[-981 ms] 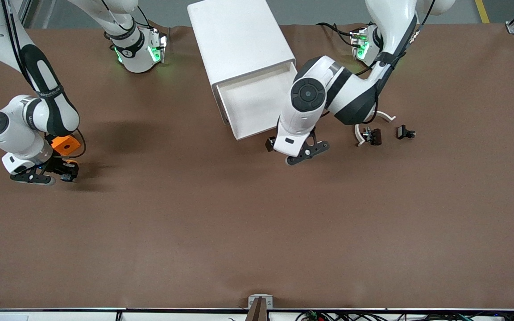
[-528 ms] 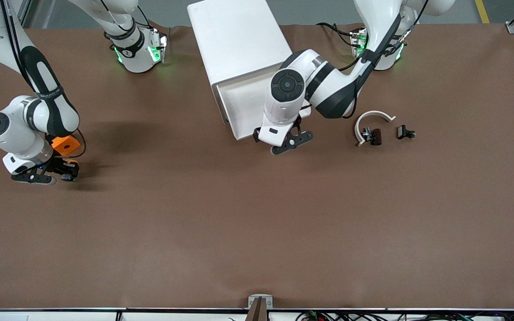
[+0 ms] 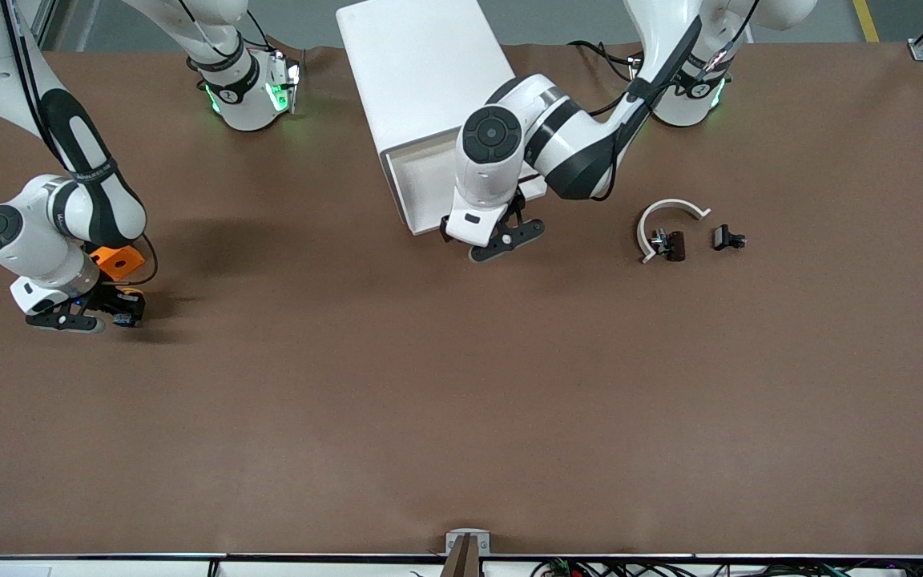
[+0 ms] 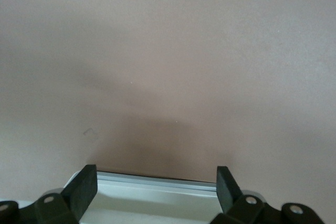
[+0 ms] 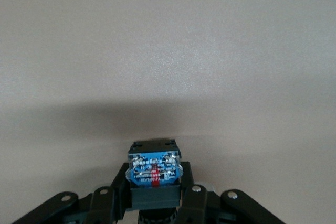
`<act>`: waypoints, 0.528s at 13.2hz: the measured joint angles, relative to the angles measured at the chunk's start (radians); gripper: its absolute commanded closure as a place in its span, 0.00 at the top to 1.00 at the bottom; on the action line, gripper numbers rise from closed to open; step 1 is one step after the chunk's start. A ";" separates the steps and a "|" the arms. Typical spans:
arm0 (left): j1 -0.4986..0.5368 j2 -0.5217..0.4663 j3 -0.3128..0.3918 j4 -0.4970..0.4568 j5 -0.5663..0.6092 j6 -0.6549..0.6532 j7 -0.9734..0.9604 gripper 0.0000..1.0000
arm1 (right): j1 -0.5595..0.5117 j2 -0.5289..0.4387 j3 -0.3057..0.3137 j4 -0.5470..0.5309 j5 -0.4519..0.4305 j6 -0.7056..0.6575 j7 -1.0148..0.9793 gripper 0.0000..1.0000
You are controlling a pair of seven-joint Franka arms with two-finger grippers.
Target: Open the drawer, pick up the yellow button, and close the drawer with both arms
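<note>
The white cabinet (image 3: 429,72) has its top drawer (image 3: 421,188) partly open; what shows of the tray is bare. My left gripper (image 3: 497,240) is open at the drawer's front. In the left wrist view the cream front edge (image 4: 157,190) lies between its fingers (image 4: 84,187), with my left gripper (image 4: 156,188) straddling it. My right gripper (image 3: 118,309) is low over the table at the right arm's end, shut on the button (image 3: 125,313). The right wrist view shows the button's black-blue body (image 5: 154,169) clamped in my right gripper (image 5: 154,195).
The orange-and-black block (image 3: 118,258) lies right beside my right gripper, farther from the front camera. Two small black clips (image 3: 670,243) (image 3: 727,237) and a white curved strip (image 3: 670,207) lie toward the left arm's end. Bare brown table fills the lower part of the front view.
My left arm has swung from beside the drawer's corner toward the cabinet. The drawer has slid partly in. My right gripper has barely moved with the button.
</note>
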 measured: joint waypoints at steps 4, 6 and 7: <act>-0.027 0.000 0.000 -0.001 0.000 -0.001 -0.018 1.00 | 0.000 0.039 0.003 0.001 0.000 0.086 0.000 0.00; -0.044 0.000 0.000 -0.002 0.000 -0.001 -0.037 1.00 | -0.001 0.039 0.003 0.001 0.000 0.086 0.000 0.12; -0.054 0.000 0.000 -0.003 0.000 -0.001 -0.048 1.00 | -0.001 0.039 0.003 0.001 0.000 0.086 0.000 0.61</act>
